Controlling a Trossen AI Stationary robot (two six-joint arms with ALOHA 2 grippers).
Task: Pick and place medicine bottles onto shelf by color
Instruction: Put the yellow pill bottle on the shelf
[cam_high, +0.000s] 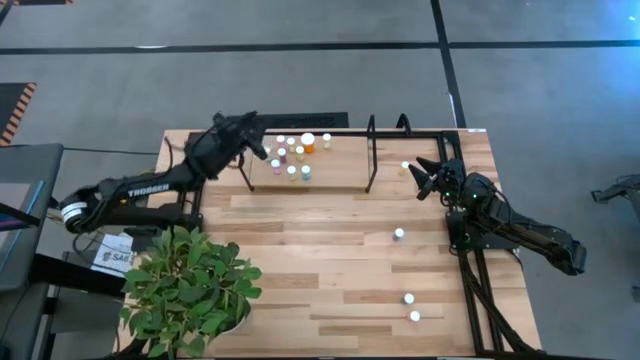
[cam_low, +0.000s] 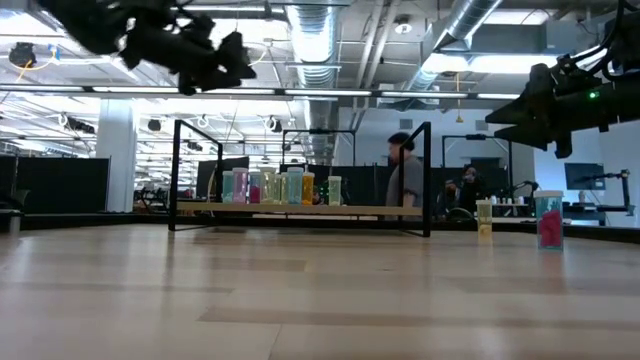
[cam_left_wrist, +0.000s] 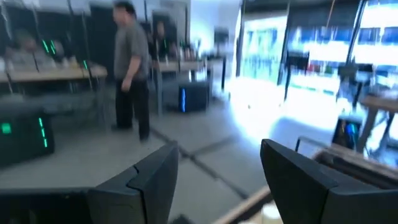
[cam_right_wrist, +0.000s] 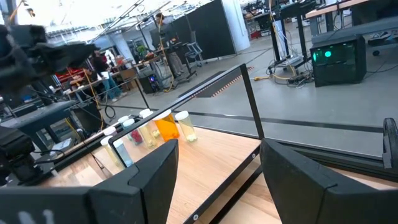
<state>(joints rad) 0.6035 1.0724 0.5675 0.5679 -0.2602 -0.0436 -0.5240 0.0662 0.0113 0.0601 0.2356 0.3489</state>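
Note:
The shelf (cam_high: 330, 165) stands at the table's far edge, and several small bottles (cam_high: 295, 155) stand in a cluster on its left half, among them a larger orange one (cam_high: 308, 146). They also show in the low view (cam_low: 270, 187) and the right wrist view (cam_right_wrist: 158, 130). My left gripper (cam_high: 262, 140) hangs open and empty above the shelf's left end. My right gripper (cam_high: 422, 174) is open and empty in the air right of the shelf, next to a loose bottle (cam_high: 406, 166). Both wrist views show the fingers apart, with nothing between those of the left gripper (cam_left_wrist: 217, 155) or the right gripper (cam_right_wrist: 217, 152).
Three more loose bottles stand on the table's right half (cam_high: 399, 234), (cam_high: 408, 298), (cam_high: 415, 316); the low view shows a yellowish one (cam_low: 485, 218) and a pink one (cam_low: 548, 220). A potted plant (cam_high: 190, 290) fills the near left corner. A person (cam_low: 403, 180) stands in the room behind.

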